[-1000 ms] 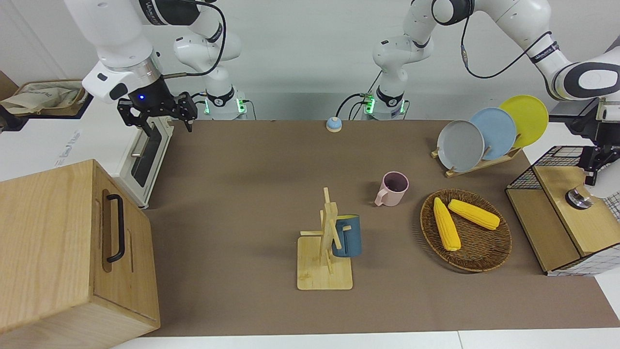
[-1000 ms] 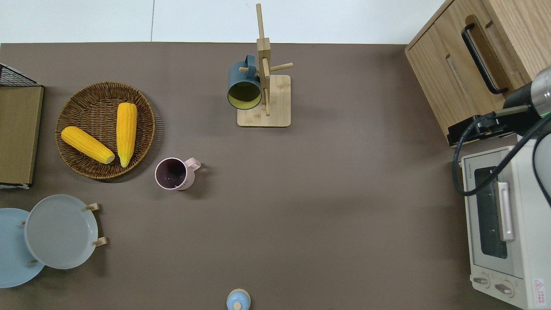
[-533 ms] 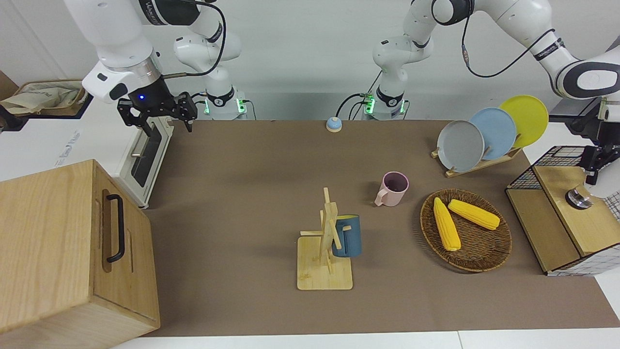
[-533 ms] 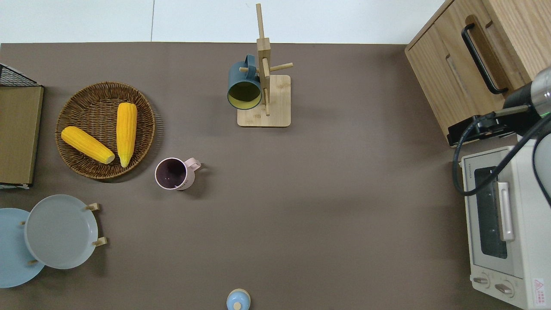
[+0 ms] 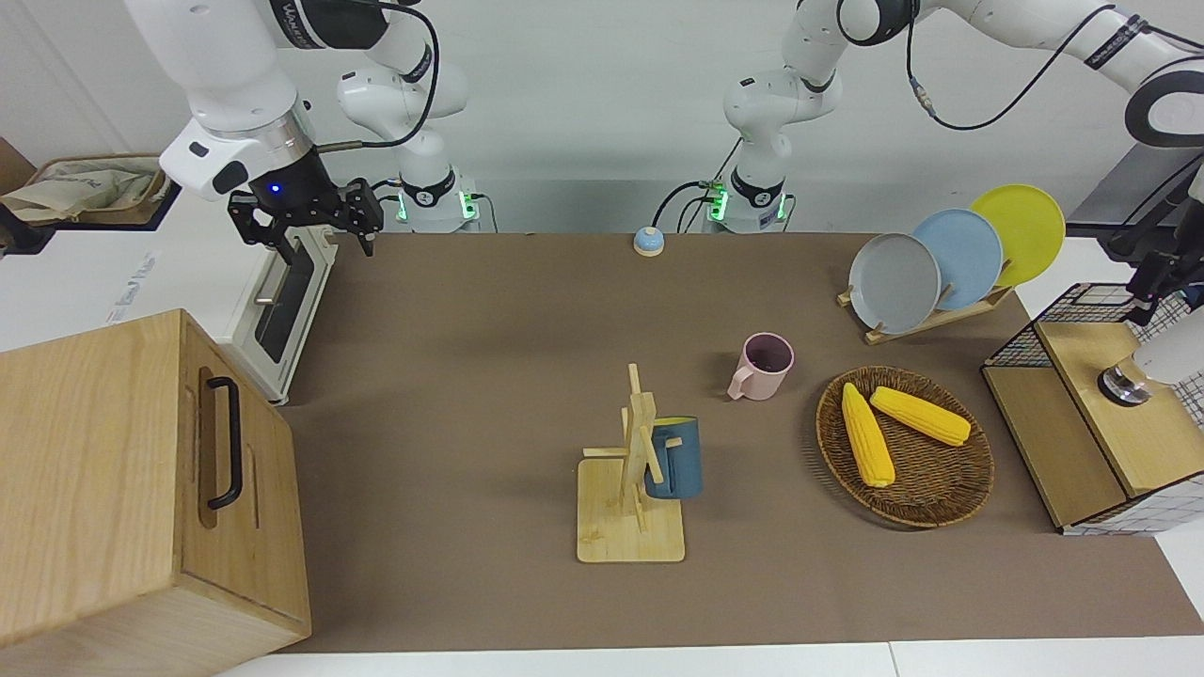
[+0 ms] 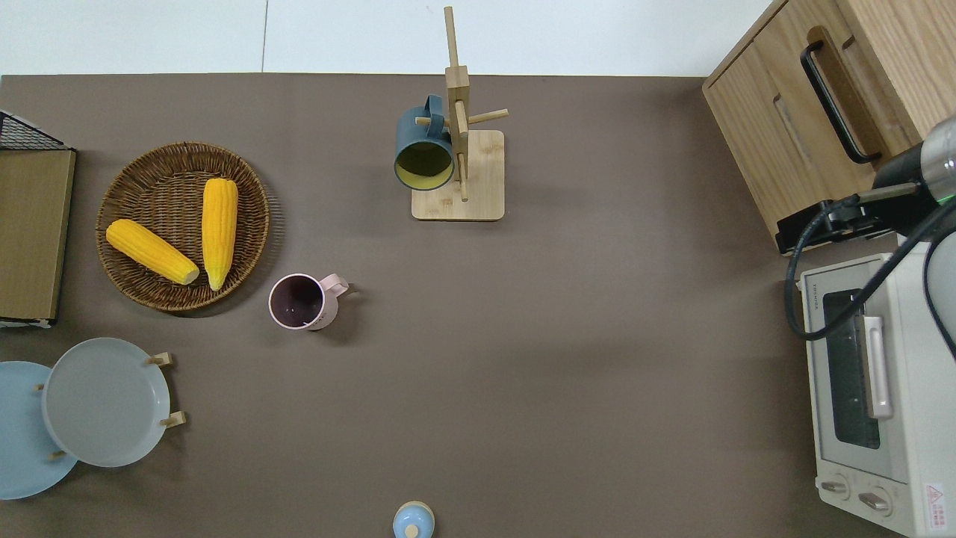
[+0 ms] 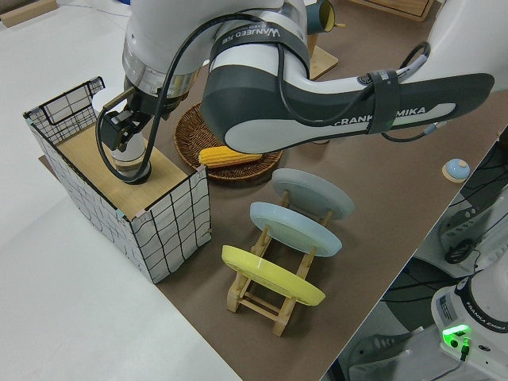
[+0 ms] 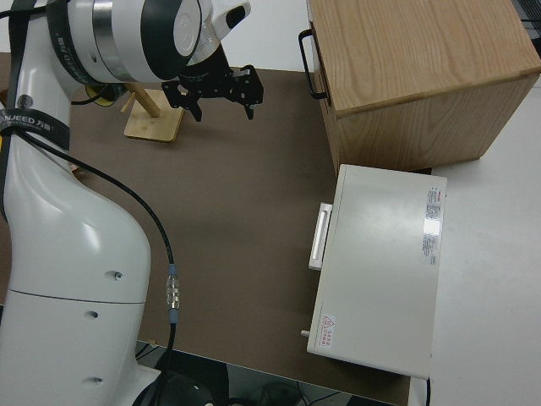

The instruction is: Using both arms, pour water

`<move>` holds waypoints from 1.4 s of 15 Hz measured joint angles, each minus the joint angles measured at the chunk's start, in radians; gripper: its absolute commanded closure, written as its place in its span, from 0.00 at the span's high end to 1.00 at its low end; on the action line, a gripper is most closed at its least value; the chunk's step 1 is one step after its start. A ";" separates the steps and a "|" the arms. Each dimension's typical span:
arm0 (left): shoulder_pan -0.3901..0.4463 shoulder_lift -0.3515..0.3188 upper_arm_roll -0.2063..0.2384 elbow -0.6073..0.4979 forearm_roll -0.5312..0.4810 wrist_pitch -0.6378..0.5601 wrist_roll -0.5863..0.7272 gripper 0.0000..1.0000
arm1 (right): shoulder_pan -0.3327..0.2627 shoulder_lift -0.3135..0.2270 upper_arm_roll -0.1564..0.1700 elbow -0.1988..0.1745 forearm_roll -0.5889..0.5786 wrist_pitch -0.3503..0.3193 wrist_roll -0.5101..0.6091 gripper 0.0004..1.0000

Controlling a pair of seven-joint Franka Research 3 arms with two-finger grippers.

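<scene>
A white bottle [image 5: 1174, 354] with a dark base stands on the wooden board inside a wire crate [image 5: 1082, 310] at the left arm's end of the table. My left gripper [image 5: 1149, 287] hangs just beside the bottle. The left side view shows it [image 7: 121, 136] close beside the bottle [image 7: 128, 160]. A pink mug [image 5: 767, 365] stands upright on the brown mat. A dark blue mug [image 5: 675, 458] hangs on the wooden mug rack [image 5: 630, 538]. My right gripper [image 5: 318, 226] is open and empty over the mat's edge by the toaster oven [image 5: 282, 310].
A wicker basket [image 5: 941, 503] with two corn cobs lies between the pink mug and the crate. A rack with three plates [image 5: 941, 268] stands nearer the robots. A small blue bell [image 5: 648, 241] and a wooden cabinet [image 5: 103, 470] are also on the table.
My left gripper has risen a little beside the bottle and its arm has swung outward. The bottle, the mugs and the right arm have not moved.
</scene>
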 measured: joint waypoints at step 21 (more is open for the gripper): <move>-0.383 -0.169 -0.093 0.016 0.245 -0.451 -0.491 1.00 | 0.000 0.000 0.000 0.000 0.000 0.000 0.000 0.99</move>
